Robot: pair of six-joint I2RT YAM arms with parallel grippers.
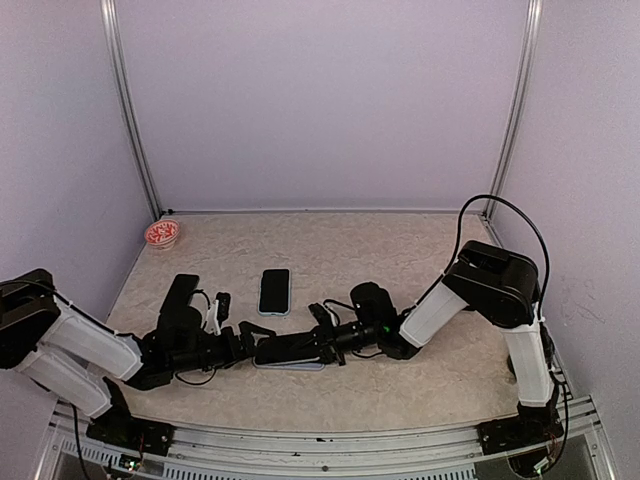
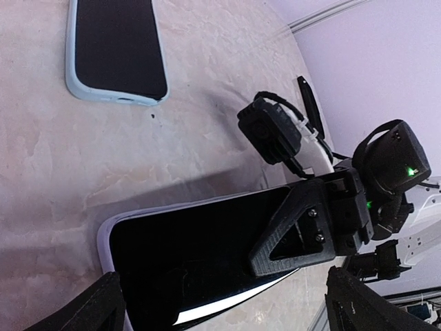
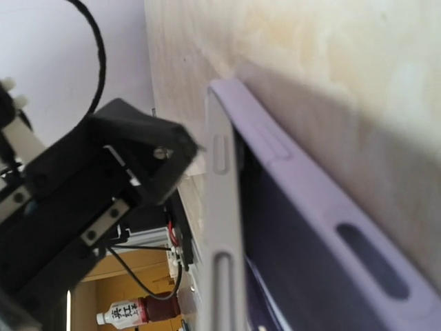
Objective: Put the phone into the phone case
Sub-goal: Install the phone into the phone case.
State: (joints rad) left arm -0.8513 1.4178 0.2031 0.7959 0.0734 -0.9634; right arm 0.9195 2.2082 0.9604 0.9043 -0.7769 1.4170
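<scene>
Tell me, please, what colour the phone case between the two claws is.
The soft phone case is pale lavender, clearest in the right wrist view.

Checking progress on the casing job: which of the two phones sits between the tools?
The lavender-cased phone, nearest the arm bases, pinched by the right tool; the blue-cased phone lies alone farther back.

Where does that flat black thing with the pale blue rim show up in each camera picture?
Top external: the blue-rimmed slab lies flat mid-table.
Left wrist: top left corner.
Right wrist: not in it.
Shared landmark: the lavender case, seen in all three views.
</scene>
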